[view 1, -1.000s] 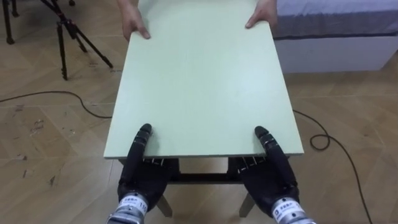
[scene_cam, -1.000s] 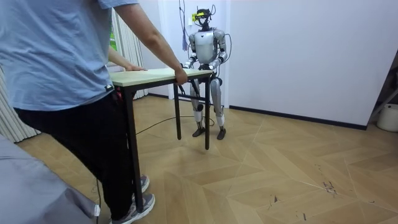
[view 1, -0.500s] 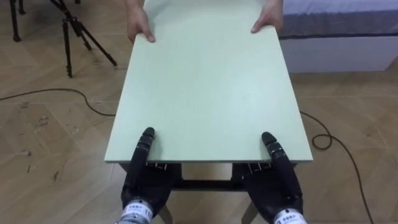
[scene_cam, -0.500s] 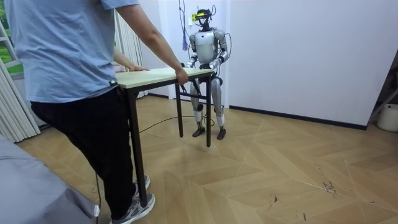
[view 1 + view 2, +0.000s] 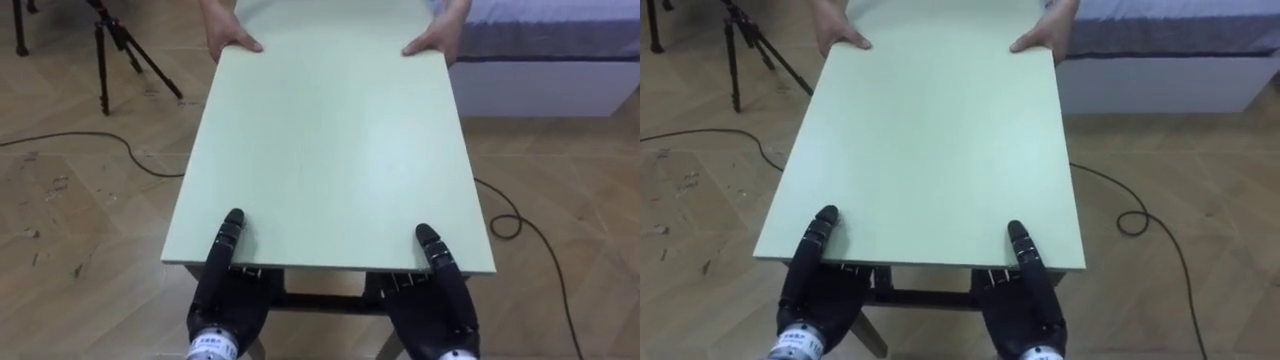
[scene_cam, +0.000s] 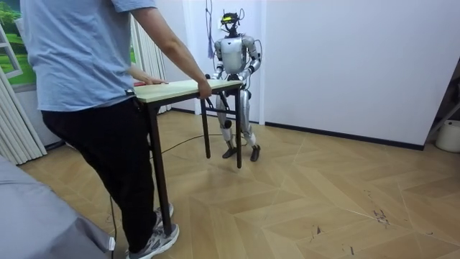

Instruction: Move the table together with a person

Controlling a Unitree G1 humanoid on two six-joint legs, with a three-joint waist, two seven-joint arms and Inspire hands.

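Observation:
A pale green table (image 5: 330, 150) with dark legs stretches away from me. My left hand (image 5: 228, 290) grips its near edge on the left, thumb on top and fingers curled underneath. At the near right, my right hand (image 5: 440, 295) holds the edge the same way. A person (image 6: 79, 72) stands at the far end with one hand (image 5: 232, 40) on the left side edge and the other hand (image 5: 432, 42) on the right side edge. In the room view the table (image 6: 180, 88) hangs between the person and me, near a white wall.
A black tripod (image 5: 115, 45) stands on the wooden floor at the far left. A bed with a white base (image 5: 560, 70) lies at the far right. Dark cables run over the floor on the left (image 5: 90, 138) and right (image 5: 515, 225).
In the room view I stand in about the same spot behind the table, and the person has shifted a little. Both my hands and the person's hands keep their hold on the table.

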